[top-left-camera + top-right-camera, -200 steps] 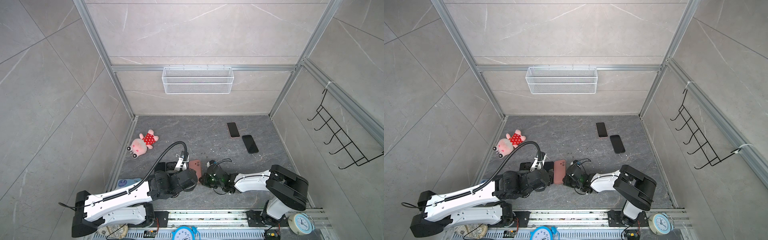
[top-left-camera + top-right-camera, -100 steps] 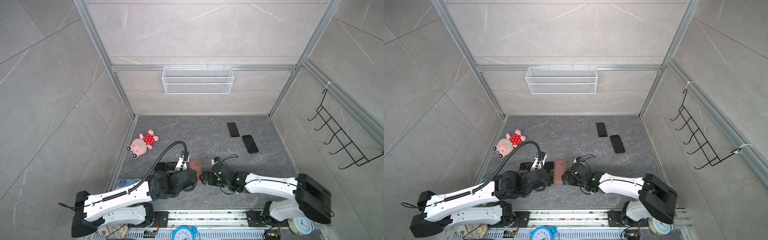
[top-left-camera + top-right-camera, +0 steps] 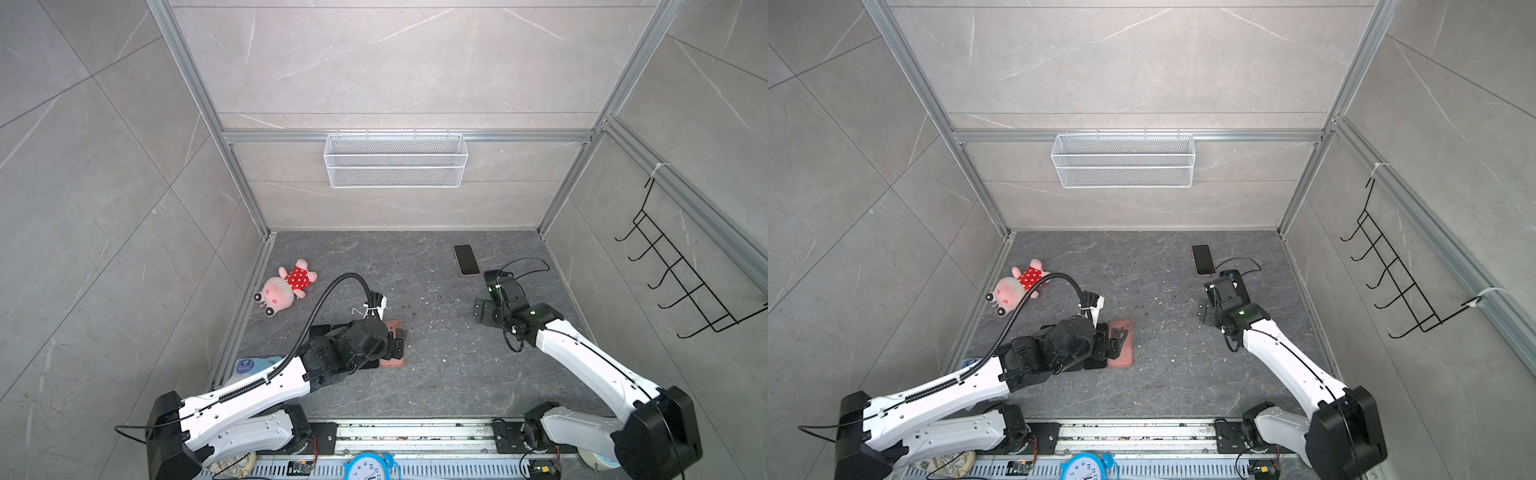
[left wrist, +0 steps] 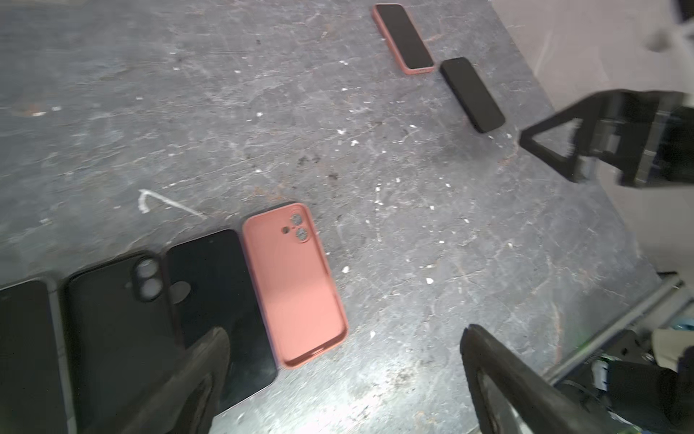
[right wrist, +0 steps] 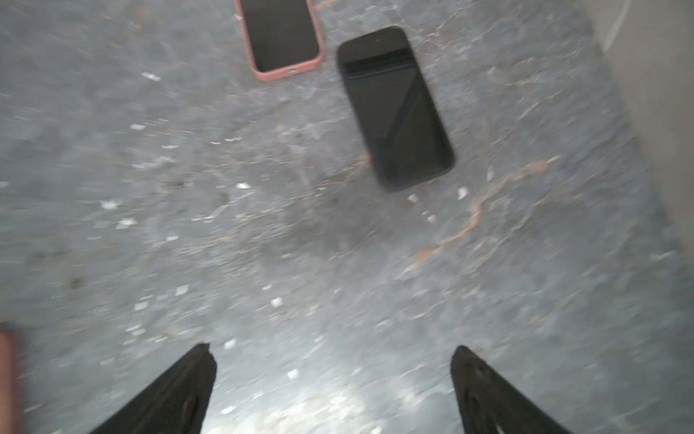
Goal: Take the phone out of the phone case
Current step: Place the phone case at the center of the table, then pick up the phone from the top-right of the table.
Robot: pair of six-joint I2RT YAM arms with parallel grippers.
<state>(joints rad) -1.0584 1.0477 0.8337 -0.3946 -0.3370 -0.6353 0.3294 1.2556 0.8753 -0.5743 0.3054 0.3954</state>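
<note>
Phone [image 4: 216,280] beside pink case [image 4: 293,285] — partly hidden behind left jaws; both pairs apart.

Empty pink case [image 4: 294,285] just beside a bare black phone [image 4: 221,300], jaws wide apart.

Grey tiled walls [image 3: 395,62], dark marbled floor [image 3: 436,386], white wire basket [image 3: 395,160]
</note>
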